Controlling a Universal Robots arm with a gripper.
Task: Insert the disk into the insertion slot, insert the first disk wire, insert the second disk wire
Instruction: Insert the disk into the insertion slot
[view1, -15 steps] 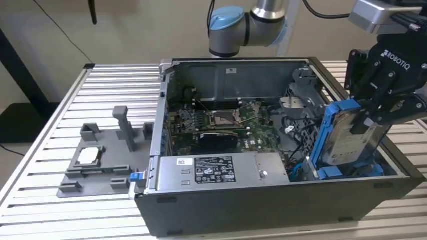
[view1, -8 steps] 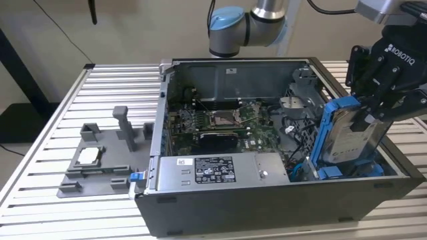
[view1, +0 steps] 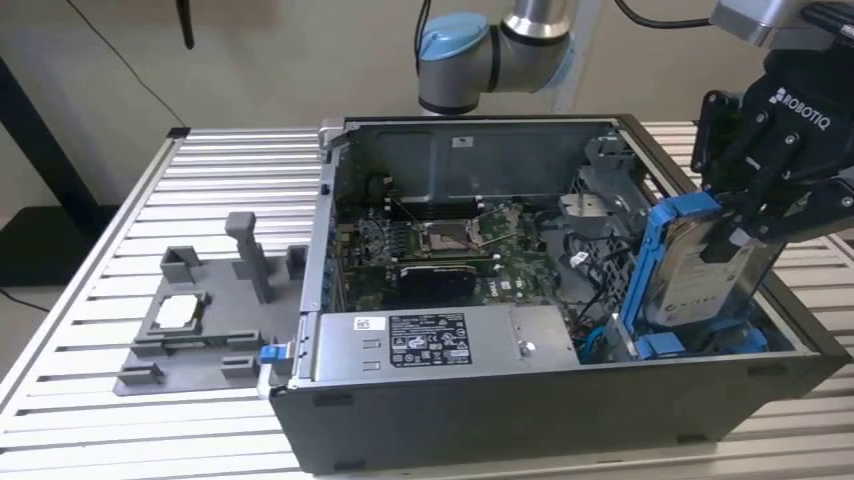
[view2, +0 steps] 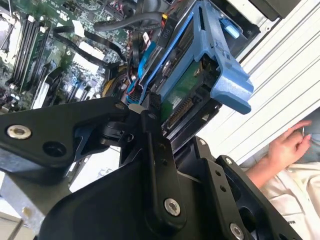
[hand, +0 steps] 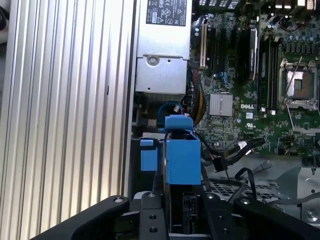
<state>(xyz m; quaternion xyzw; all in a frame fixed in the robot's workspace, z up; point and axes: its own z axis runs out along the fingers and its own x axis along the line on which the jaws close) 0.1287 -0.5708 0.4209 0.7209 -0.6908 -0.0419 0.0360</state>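
Observation:
The disk (view1: 694, 268), a silver drive with a white label in a blue caddy, stands almost upright at the exterior view's right end of the open computer case. My gripper (view1: 738, 238) is shut on its upper part from above. The disk's lower end reaches down among the blue fittings of the insertion slot (view1: 671, 346) by the case's right wall. Both wrist views show the disk (view2: 186, 82) (hand: 181, 156) clamped between my fingers (view2: 152, 125), with my gripper (hand: 183, 202) around its near end. Loose black wires (hand: 235, 150) with connectors lie beside the bay.
The silver power-supply box (view1: 427, 340) sits along the case's front, and the motherboard (view1: 441, 245) fills the middle. A grey fixture (view1: 200, 310) stands on the slatted table (view1: 94, 300) at the exterior view's left. A person's hand (view2: 287, 147) rests beyond the table edge.

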